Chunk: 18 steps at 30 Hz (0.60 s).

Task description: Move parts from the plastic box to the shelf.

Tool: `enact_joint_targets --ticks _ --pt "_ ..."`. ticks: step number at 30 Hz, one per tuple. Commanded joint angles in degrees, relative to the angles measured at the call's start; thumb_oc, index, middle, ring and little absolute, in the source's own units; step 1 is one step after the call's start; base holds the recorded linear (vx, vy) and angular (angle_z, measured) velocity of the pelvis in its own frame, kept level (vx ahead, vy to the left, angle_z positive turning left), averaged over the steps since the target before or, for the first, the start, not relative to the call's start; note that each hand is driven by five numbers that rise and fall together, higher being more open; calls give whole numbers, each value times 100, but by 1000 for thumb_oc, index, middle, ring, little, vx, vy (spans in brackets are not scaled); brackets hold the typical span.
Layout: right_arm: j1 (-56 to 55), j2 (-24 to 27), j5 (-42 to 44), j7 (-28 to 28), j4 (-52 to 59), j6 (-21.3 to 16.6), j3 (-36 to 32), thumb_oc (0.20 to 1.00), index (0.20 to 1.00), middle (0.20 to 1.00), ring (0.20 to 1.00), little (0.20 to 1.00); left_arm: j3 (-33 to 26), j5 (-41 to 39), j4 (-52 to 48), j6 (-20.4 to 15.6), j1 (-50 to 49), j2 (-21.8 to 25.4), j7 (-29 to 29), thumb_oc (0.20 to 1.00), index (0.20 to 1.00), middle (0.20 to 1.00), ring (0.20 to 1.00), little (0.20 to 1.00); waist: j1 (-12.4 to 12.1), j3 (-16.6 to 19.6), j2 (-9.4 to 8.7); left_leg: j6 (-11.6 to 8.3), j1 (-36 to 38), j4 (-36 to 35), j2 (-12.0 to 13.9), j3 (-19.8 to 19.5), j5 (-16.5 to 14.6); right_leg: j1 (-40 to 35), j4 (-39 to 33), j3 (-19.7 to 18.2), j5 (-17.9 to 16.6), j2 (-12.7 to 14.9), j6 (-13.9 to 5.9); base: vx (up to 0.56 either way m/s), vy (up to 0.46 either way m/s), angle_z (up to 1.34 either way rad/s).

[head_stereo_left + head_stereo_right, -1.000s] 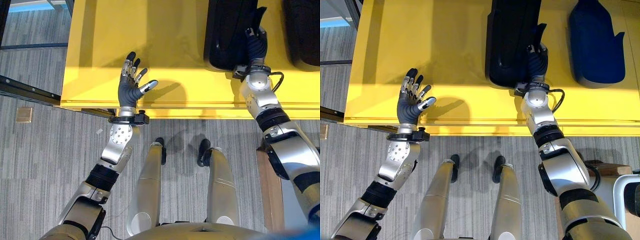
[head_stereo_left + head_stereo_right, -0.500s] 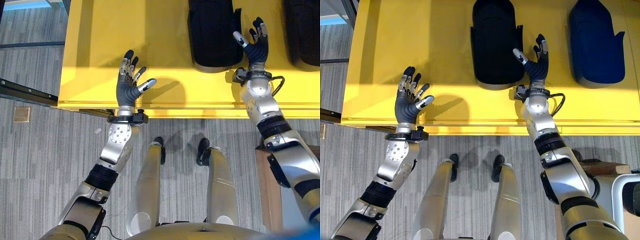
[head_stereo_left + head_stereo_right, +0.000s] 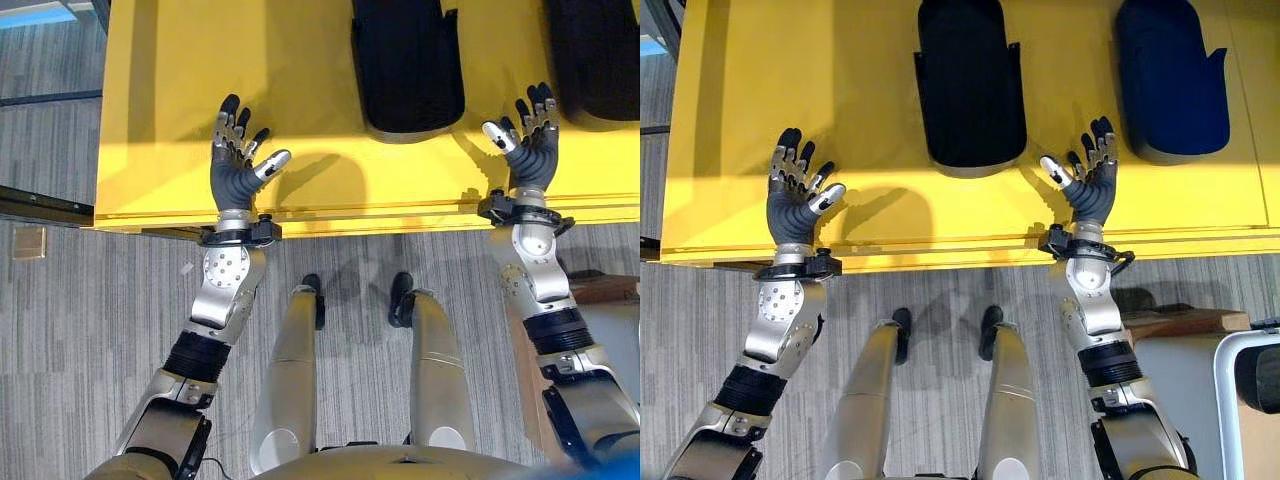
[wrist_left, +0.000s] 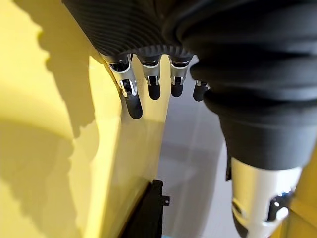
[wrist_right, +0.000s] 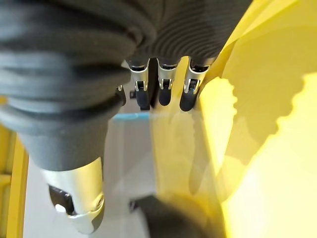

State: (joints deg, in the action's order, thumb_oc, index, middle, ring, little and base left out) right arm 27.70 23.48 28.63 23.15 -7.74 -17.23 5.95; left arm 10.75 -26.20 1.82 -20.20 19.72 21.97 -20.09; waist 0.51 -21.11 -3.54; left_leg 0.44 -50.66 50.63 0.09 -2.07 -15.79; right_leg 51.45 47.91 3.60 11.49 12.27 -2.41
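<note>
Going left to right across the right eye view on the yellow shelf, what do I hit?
left hand → black part → right hand → dark blue part, all over the yellow shelf.

Two dark molded parts lay flat on the yellow shelf (image 3: 760, 80), well apart from each other. The black part (image 3: 968, 85) sat mid-shelf, rounded end toward the shelf's front edge. The navy part (image 3: 1168, 80) lay off to its right, posed the same way.
</note>
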Motion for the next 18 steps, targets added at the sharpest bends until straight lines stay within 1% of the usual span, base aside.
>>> enact_joint_targets --ticks 1,2,6,8,9,10,11,14,15,16,17,18 --pt "60 99 -455 138 821 -479 -450 1000 1000 1000 1000 1000 126 97 251 394 -547 -154 -135 1000 1000 1000 1000 1000 23 -152 83 17 135 -499 22 -294 72 -592 90 -29 579 -111 154 25 3 -4" --pt "-49 65 -533 124 1218 -556 -522 1000 1000 1000 1000 1000 123 112 238 390 -581 -154 -124 1000 1000 1000 1000 1000 53 -120 74 15 195 -533 25 -286 67 -647 53 -30 571 -120 142 20 5 -4" --pt "-263 -12 -537 -14 1853 -667 -562 1000 1000 1000 1000 1000 124 105 212 378 -683 -147 -67 1000 1000 1000 1000 1000 106 -62 65 -4 371 -666 46 -280 84 -818 -98 -41 531 -139 119 4 2 -1" --pt "-350 -17 -523 -53 1979 -660 -551 1000 1000 1000 1000 1000 133 97 182 380 -718 -136 -42 1000 1000 1000 1000 1000 117 -49 64 -12 453 -735 60 -277 107 -897 -177 -32 494 -146 113 4 -2 -2" --pt "-514 2 -472 -241 2252 -697 -507 1000 1000 1000 1000 1000 118 86 151 359 -797 -116 33 1000 1000 1000 1000 1000 147 -13 61 -36 604 -899 82 -270 156 -1046 -357 -18 419 -166 91 8 -11 -8" --pt "-714 12 -469 -378 2518 -684 -480 1000 1000 1000 1000 1000 93 84 167 350 -862 -101 100 1000 1000 1000 1000 1000 174 20 61 -60 819 -1144 104 -263 269 -1257 -603 8 305 -197 78 -73 -2 -10" --pt "-810 27 -463 -479 2634 -688 -474 1000 1000 1000 1000 1000 62 88 170 337 -894 -96 146 1000 1000 1000 1000 1000 191 14 61 -58 857 -1269 115 -237 460 -1314 -760 40 127 -195 100 -68 -13 -14" --pt "-1101 -92 -430 -717 2815 -648 -274 1000 1000 1000 1000 1000 47 81 252 310 -1013 -116 261 1000 1000 1000 1000 1000 248 80 82 -124 1340 -1789 157 -231 697 -1781 -1300 90 -74 -264 59 -7 -24 -10" --pt "-1108 -95 -430 -718 2821 -645 -273 1000 1000 1000 1000 1000 47 80 252 308 -1018 -115 262 1000 1000 1000 1000 1000 250 68 81 -125 1372 -1816 158 -232 709 -1814 -1327 94 -86 -265 60 0 0 0" --pt "-1204 -138 -353 -855 2843 -624 -99 1000 1000 1000 1000 1000 63 81 316 296 -1042 -125 297 1000 1000 1000 1000 1000 263 84 89 -149 1574 -2050 187 -224 802 -1990 -1524 108 -170 -287 41 40 -17 -7" --pt "-1390 -94 -385 -1045 2901 -509 135 1000 1000 1000 1000 1000 50 57 366 280 -1108 -142 389 1000 1000 1000 1000 1000 303 173 104 -179 1936 -2502 249 -185 958 -2320 -1948 133 -310 -337 7 40 -18 -12" --pt "-1395 -94 -387 -1044 2905 -507 137 1000 1000 1000 1000 1000 49 57 365 280 -1112 -143 390 1000 1000 1000 1000 1000 303 151 102 -180 1984 -2539 250 -184 974 -2365 -1980 136 -324 -339 8 55 -27 -13"
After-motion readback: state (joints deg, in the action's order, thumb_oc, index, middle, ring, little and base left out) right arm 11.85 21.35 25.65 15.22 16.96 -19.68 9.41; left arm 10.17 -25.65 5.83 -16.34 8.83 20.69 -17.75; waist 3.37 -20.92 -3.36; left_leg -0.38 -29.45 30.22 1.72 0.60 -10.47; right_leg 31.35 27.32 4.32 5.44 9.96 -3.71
